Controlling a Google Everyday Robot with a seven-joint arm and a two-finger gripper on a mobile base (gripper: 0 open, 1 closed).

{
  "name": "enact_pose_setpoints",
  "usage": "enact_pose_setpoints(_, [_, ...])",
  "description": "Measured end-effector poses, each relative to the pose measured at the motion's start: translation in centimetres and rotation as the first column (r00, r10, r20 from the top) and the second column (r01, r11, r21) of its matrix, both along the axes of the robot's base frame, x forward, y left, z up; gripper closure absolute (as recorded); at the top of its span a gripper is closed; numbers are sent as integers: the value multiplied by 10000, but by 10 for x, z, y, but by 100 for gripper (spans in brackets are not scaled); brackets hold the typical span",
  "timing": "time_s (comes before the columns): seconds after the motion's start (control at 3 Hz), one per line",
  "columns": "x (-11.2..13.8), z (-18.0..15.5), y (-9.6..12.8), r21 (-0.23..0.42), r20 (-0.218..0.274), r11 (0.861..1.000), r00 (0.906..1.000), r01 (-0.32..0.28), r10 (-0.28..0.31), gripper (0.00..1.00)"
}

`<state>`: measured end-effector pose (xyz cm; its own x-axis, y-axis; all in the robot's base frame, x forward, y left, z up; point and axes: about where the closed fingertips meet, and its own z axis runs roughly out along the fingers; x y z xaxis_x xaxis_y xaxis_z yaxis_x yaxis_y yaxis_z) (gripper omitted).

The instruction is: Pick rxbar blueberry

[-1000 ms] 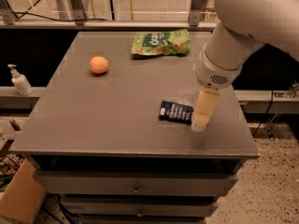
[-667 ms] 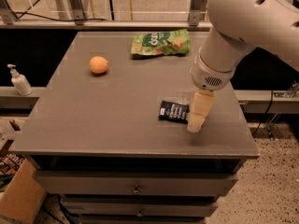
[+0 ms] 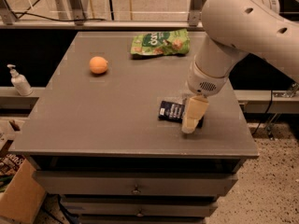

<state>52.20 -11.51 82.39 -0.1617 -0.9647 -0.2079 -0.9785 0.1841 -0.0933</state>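
The rxbar blueberry (image 3: pixel 171 110), a small flat dark navy wrapper with white lettering, lies on the grey table (image 3: pixel 117 115) near its right front. My gripper (image 3: pixel 191 120) hangs from the white arm and reaches down over the bar's right end, with its cream-coloured fingers (image 3: pixel 192 113) covering that end and tips close to the table top. The bar's left part shows; its right part is hidden behind the fingers.
An orange (image 3: pixel 98 65) sits at the back left of the table. A green snack bag (image 3: pixel 160 42) lies at the back middle. A white pump bottle (image 3: pixel 19 81) stands on a ledge to the left. Drawers run below the table front.
The arm has shifted left and slightly down, bringing the gripper further over the bar's right end. The bar, the orange and the bag have not moved.
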Motion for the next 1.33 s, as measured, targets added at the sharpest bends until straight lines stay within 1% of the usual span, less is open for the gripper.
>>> enact_pose_setpoints(0.33, [-3,-8,1,134,-298,9998,9995,138,-134,39])
enact_pose_setpoints(0.67, [-4,-8,0,183,-408,9996,9989,231,-223,63])
enact_pose_setpoints(1.0, [-4,-5,0,183,-408,9996,9989,231,-223,85])
enact_pose_setpoints(1.33, [-4,-2,-4,276,-477,9984,9977,497,-484,100])
